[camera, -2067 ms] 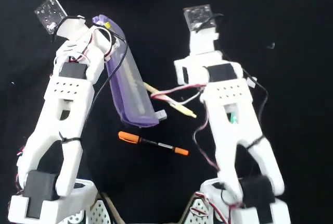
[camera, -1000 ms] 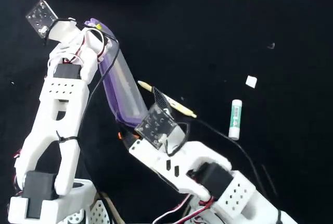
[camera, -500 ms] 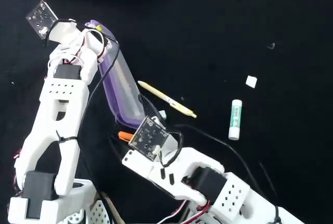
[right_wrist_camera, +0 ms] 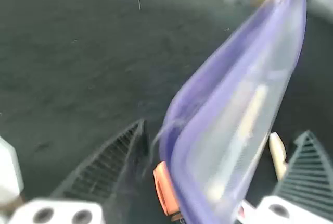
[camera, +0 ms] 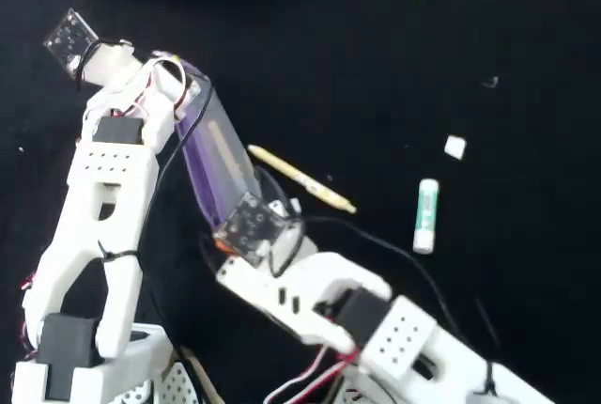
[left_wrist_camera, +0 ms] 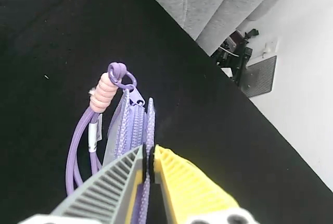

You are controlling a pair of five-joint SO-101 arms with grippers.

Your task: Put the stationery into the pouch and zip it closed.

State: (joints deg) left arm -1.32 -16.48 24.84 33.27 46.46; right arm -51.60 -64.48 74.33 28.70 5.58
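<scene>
Pouch pinched in left jaws — right jaws (spread) straddle it.

We see a black counter w/ stationery spread over it. A yellow pencil lies diagonally near the middle. Well to its right, a green-and-white glue stick lies roughly lengthwise, w/ a small white bit, approx. eraser-like, near its far end but apart from it. An orange marker lies by the low end of the tilted purple pouch, mostly hidden; we can't tell if they touch.
</scene>
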